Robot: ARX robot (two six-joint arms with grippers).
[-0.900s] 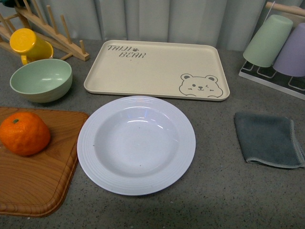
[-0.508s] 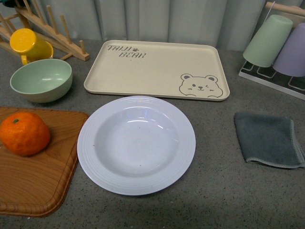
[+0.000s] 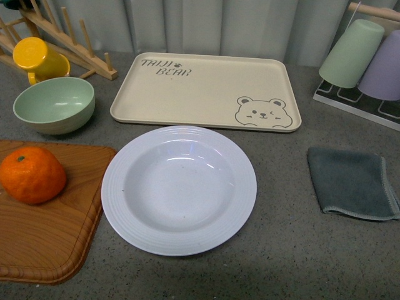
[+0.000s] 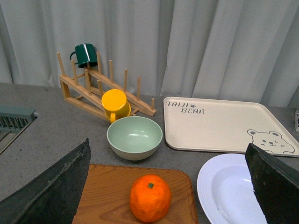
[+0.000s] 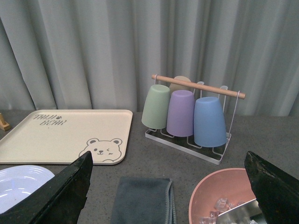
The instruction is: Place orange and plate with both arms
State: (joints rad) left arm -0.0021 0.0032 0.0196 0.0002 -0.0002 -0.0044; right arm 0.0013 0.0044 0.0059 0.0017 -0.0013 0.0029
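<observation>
The orange (image 3: 31,175) sits on a wooden cutting board (image 3: 56,244) at the left front. The white ribbed plate (image 3: 179,189) lies in the middle of the grey table, in front of the beige bear tray (image 3: 206,90). Neither gripper shows in the front view. In the left wrist view the left gripper (image 4: 168,186) is open and held high, with the orange (image 4: 150,198) between its black fingers (image 4: 51,191) and the plate (image 4: 229,191) to one side. The right gripper (image 5: 170,186) is open above the grey cloth (image 5: 142,200); a plate edge (image 5: 18,184) shows.
A pale-green bowl (image 3: 54,104) and a yellow cup (image 3: 39,57) on a wooden rack (image 3: 62,34) stand back left. A grey cloth (image 3: 351,182) lies at the right. A wire rack with cups (image 3: 362,56) stands back right. A pink bowl (image 5: 224,196) shows in the right wrist view.
</observation>
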